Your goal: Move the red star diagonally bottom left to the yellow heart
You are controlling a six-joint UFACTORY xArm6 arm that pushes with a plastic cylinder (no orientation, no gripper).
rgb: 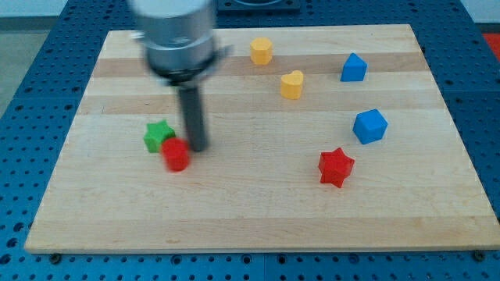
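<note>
The red star (pixel 336 166) lies on the wooden board at the view's lower right of centre. The yellow heart (pixel 292 84) sits above it and a little to the left, well apart from it. My tip (pixel 197 148) is far to the left of both. It stands just right of a round red block (pixel 176 154) and touches or nearly touches it. A green star (pixel 158 136) sits just left of the rod, against the round red block.
A yellow hexagonal block (pixel 261 51) sits near the board's top edge. A blue block with a peaked top (pixel 353 68) is at the upper right. A blue cube-like block (pixel 370 126) is below it, up and right of the red star. The board (pixel 250 218) rests on a blue perforated table.
</note>
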